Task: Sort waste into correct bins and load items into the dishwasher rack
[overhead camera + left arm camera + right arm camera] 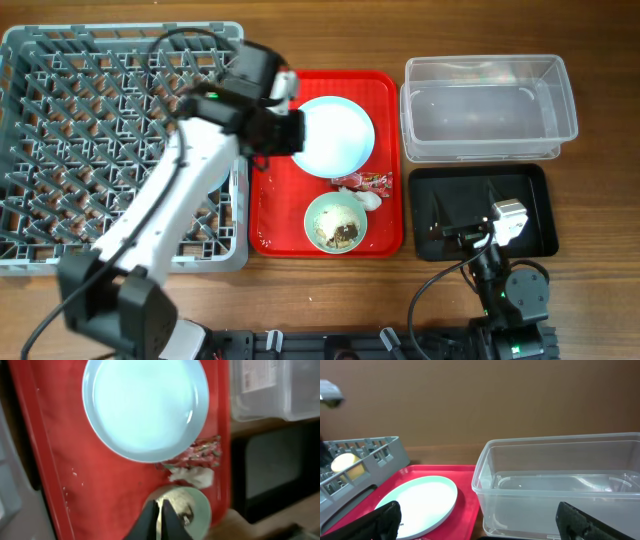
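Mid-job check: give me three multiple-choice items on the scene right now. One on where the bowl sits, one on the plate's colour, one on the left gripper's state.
1. Where is the bowl relative to the plate?
A. Stacked on top of it
B. Beside it on the red tray, toward the arms' bases
C. Hidden underneath it

2. What colour is the plate?
A. Yellow
B. Light blue
C. Black

3. How does the left gripper stand?
A. Wide open
B. Clamped on the plate's rim
C. Shut

Answers:
1 B: the overhead view shows both on the tray, apart, with the bowl nearer the bases.
2 B: it shows pale blue in the overhead and left wrist views.
3 C: the left wrist view shows its fingers pressed together, away from the plate's rim.
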Action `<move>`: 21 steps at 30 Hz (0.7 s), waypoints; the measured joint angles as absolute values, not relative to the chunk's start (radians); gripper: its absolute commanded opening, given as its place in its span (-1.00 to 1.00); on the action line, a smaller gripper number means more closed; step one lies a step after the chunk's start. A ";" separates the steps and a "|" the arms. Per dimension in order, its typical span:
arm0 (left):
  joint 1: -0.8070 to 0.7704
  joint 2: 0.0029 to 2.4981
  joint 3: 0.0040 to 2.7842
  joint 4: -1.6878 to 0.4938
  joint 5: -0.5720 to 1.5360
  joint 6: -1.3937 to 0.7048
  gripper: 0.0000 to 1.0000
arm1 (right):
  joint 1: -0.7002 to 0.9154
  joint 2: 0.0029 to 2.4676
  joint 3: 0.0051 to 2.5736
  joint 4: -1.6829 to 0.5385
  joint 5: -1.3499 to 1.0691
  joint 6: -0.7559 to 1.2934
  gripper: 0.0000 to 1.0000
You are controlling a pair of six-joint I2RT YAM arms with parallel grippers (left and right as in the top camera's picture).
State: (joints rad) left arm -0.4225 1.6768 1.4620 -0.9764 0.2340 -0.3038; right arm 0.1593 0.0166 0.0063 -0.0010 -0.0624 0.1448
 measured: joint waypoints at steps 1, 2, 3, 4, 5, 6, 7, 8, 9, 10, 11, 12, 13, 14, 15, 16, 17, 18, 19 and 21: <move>-0.439 1.691 1.462 -0.965 0.217 -0.315 -0.92 | 0.159 0.017 0.006 -0.001 -0.062 0.145 1.00; -0.463 1.713 1.462 -0.943 0.194 -0.329 -0.92 | 0.159 0.017 0.006 -0.001 -0.062 0.145 1.00; -0.487 1.738 1.462 -0.911 0.175 -0.340 -0.89 | 0.159 0.017 0.006 -0.001 -0.062 0.145 1.00; -0.501 1.758 1.462 -0.884 0.162 -0.348 -0.79 | 0.159 0.017 0.006 -0.001 -0.062 0.145 0.99; -0.517 1.784 1.462 -0.845 0.152 -0.355 -0.76 | 0.159 0.017 0.006 -0.001 -0.062 0.145 1.00; -0.526 1.802 1.462 -0.813 0.146 -0.362 -0.77 | 0.159 0.017 0.006 -0.001 -0.062 0.145 0.99; -0.532 1.821 1.462 -0.780 0.133 -0.369 -0.71 | 0.159 0.017 0.006 -0.001 -0.062 0.145 0.99; -0.536 1.843 1.462 -0.749 0.107 -0.384 -0.62 | 0.159 0.017 0.006 -0.001 -0.062 0.145 1.00; -0.536 1.856 1.462 -0.740 0.086 -0.398 -0.56 | 0.159 0.017 0.006 -0.001 -0.062 0.145 0.99; -0.536 1.872 1.462 -0.727 0.045 -0.422 -0.36 | 0.159 0.017 0.006 -0.001 -0.062 0.145 0.99; -0.534 1.888 1.462 -0.715 0.001 -0.451 -0.31 | 0.159 0.017 0.006 -0.001 -0.062 0.145 0.99; -0.530 1.903 1.462 -0.709 -0.037 -0.472 -0.22 | 0.159 0.017 0.006 -0.001 -0.062 0.145 0.98; -0.528 1.911 1.462 -0.709 -0.055 -0.480 -0.14 | 0.159 0.017 0.006 -0.001 -0.062 0.145 1.00; -0.518 1.934 1.462 -0.703 -0.097 -0.516 -0.14 | 0.159 0.017 0.006 -0.001 -0.062 0.145 0.99; -0.514 1.943 1.462 -0.702 -0.110 -0.529 -0.14 | 0.159 0.017 0.006 -0.001 -0.062 0.145 1.00; -0.509 1.957 1.462 -0.700 -0.124 -0.548 -0.14 | 0.159 0.017 0.006 -0.001 -0.062 0.145 0.99; -0.506 1.967 1.462 -0.698 -0.134 -0.559 -0.15 | 0.159 0.017 0.006 -0.001 -0.062 0.145 0.99; -0.501 1.984 1.462 -0.694 -0.144 -0.568 -0.17 | 0.159 0.017 0.006 -0.001 -0.062 0.145 1.00; -0.498 2.005 1.462 -0.688 -0.153 -0.579 -0.18 | 0.159 0.017 0.006 -0.001 -0.062 0.145 0.99; -0.496 2.035 1.462 -0.680 -0.160 -0.590 -0.19 | 0.159 0.017 0.006 -0.001 -0.062 0.145 0.99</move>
